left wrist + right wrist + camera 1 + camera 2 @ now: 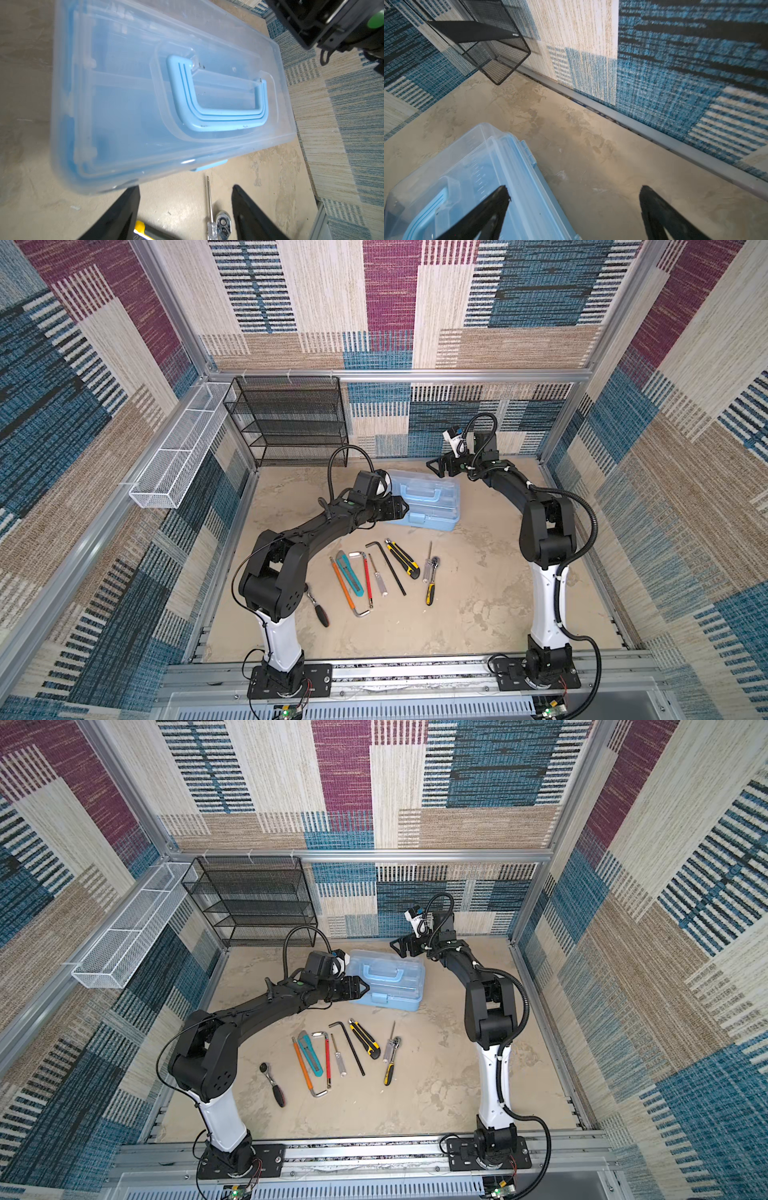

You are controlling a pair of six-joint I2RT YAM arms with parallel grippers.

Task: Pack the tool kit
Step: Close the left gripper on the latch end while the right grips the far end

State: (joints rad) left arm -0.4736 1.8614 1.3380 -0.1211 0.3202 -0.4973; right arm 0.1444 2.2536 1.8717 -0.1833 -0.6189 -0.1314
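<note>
On the mottled beige tabletop (478,614), the light blue toolbox (432,499) sat closed between two empty grippers.

Its clear lid showed the blue handle (218,116) folded flat. A white label (455,439) on the right arm's wrist, above the toolbox, bore print too small to read. The left gripper (405,508) hung at the toolbox's near left end, fingers spread around nothing. The right gripper (430,466) hovered over the toolbox's far edge, fingers wide apart and released. Nearer the arm bases than the toolbox lay a loose row: orange hex key, teal utility knife (349,572), red hex key, hex key (390,568), yellow-black utility knife (402,558), yellow-handled ratchet (431,585), and a second ratchet (272,1085). Behind the toolbox stood a black mesh rack (291,423). Patchwork woven walls (390,302) in blue, maroon and beige enclosed everything.
</note>
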